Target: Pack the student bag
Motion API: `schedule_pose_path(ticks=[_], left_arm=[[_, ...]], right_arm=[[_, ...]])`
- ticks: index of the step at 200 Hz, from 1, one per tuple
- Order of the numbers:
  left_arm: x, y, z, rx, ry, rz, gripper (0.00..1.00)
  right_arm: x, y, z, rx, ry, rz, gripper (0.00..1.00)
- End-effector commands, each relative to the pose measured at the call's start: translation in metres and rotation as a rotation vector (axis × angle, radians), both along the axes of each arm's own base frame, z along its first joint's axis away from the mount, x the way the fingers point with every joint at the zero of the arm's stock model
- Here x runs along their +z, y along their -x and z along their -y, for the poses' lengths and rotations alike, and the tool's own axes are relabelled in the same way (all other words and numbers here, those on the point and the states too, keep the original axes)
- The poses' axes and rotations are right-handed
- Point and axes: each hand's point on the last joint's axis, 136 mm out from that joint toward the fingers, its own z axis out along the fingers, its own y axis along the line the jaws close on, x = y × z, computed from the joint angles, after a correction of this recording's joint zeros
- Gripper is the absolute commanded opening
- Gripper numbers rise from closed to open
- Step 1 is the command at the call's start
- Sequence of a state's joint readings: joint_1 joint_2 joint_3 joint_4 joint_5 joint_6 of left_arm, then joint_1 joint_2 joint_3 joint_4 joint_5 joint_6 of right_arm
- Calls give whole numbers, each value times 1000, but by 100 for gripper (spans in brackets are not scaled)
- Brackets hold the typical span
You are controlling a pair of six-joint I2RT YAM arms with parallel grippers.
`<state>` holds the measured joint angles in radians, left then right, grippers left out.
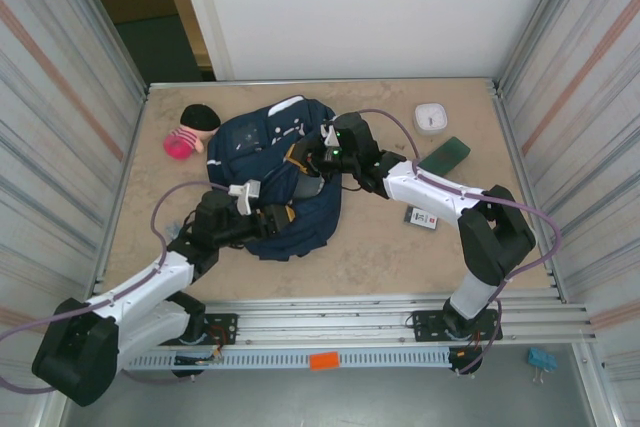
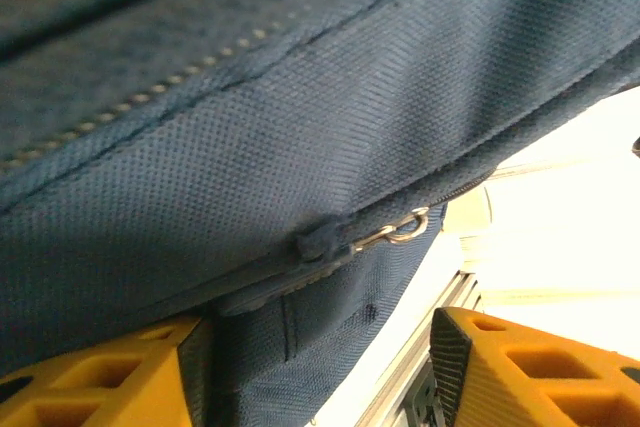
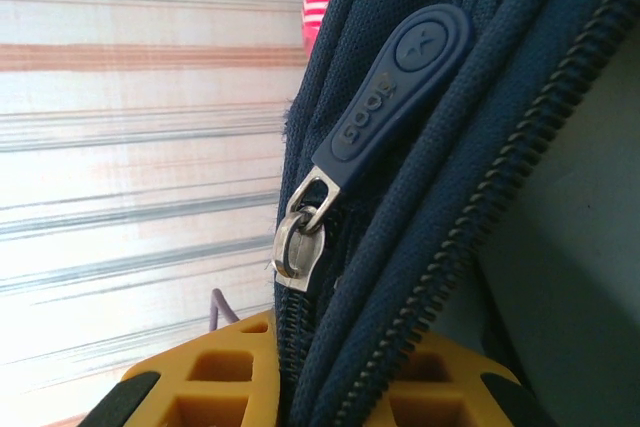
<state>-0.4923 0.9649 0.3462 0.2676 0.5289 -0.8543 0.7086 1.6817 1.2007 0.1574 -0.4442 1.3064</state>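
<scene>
**Near edge:** alum. rail (image 1: 380, 315) carries both arm bases. A small blue clip (image 1: 541, 359) lies outside it, near right.

**Item 1, left tool** (image 1: 281, 219): sits at the near edge of the student bag (image 1: 262, 139). Wrist view: the orange fingers (image 2: 90, 382) stand apart. Bag fabric sags betw. them and lies against the left one, w/ a gap on the right side, so nothing is gripped. A zip slider (image 2: 325, 240) w/ metal ring sits on the seam just above.

**Item 2, student bag:** navy, crumpled, lying on the desk (image 1: 400, 257), centre to left of centre. White-striped part faces far.

**Item 3, right tool** (image 1: 308, 159): on the bag's right-middle part, reaching in from the right. Wrist view: jaws closed on a fabric edge of the bag beside the zip teeth, cloth pinched betw. both orange pads (image 3: 200, 392). A navy zip pull (image 3: 392, 97) hangs from a metal slider (image 3: 297, 244) just beyond the tips.

**Right of bag:** small black/white card (image 1: 421, 217) lies flat, apart from the bag. Farther right is a dark green case (image 1: 445, 155), tilted. Beyond it is a white container (image 1: 431, 117), nr the far edge.

**Far left:** doll (image 1: 192, 130), black hair, pink body, just beside the bag's far-left corner. Contact: cannot tell.
</scene>
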Motion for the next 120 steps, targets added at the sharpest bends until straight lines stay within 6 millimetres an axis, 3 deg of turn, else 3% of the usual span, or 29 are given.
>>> schedule_pose_path(ticks=[1,120], left_arm=[[47,-10,10,-23,54,172,59],[52,-9,7,-18,38,226,29]], right_arm=[[49,10,-23,73,-127,92,0],[49,11,-22,81,-126,100,0]])
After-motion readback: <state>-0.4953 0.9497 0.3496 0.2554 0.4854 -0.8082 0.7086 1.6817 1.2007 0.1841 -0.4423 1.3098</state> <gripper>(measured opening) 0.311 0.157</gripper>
